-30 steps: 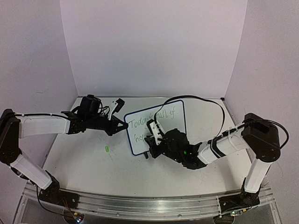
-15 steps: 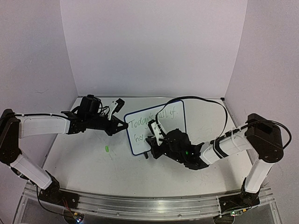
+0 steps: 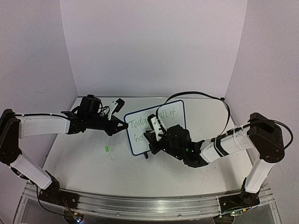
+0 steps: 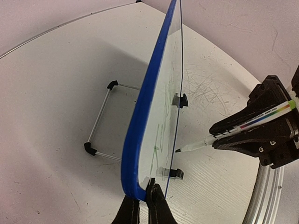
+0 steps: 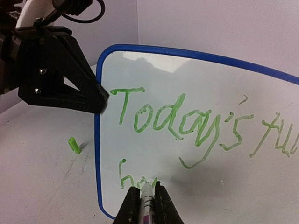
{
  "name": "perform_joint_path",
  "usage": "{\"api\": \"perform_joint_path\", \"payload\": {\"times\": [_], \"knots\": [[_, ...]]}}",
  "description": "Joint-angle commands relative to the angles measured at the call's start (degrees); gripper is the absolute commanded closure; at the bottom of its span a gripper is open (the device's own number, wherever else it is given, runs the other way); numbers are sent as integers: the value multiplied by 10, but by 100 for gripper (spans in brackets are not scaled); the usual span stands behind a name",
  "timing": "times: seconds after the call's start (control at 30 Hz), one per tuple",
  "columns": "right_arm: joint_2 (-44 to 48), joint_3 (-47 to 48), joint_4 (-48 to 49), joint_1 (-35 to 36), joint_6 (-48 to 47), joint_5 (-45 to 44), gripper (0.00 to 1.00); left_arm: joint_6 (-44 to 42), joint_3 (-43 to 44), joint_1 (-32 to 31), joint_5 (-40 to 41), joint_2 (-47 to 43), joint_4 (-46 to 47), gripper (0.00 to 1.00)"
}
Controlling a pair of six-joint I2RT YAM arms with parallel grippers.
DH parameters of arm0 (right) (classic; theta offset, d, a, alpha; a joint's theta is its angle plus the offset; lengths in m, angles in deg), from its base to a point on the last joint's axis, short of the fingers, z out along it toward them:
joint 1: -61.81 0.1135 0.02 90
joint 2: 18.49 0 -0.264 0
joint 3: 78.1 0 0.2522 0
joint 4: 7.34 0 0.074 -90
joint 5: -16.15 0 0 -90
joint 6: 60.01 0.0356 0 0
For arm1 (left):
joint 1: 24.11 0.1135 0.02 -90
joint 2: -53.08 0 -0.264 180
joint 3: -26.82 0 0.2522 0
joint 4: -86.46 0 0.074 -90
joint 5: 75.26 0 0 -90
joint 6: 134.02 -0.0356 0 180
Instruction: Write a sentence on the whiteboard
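Soft even light, faint sheen on whiteboard (image 5: 196, 84)

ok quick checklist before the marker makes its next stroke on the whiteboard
1. left gripper shut on the edge of the whiteboard: ok
2. right gripper shut on the marker: ok
3. marker tip touching the board: cannot tell
4. whiteboard standing on its wire stand: ok
5. green cap lying on the table, apart from the board: ok
6. sentence finished: not ok, second line only begun

One whiteboard (image 5: 154, 79), one marker (image 4: 243, 125), one green cap (image 5: 73, 145), one left tool (image 4: 145, 192), one right tool (image 5: 145, 190).
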Motion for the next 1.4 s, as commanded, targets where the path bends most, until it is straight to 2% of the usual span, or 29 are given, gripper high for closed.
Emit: {"api": "perform_joint_path", "payload": {"times": [0.0, 0.73, 1.37], "knots": [[-17, 28, 24, -3, -8, -21, 100, -52, 7, 6, 62, -5, -27, 100], [-26, 21, 13, -7, 3, -96, 100, -52, 6, 6, 63, -8, -27, 100], [-16, -5, -1, -1, 24, -73, 100, -52, 6, 6, 62, -9, -28, 100]]}}
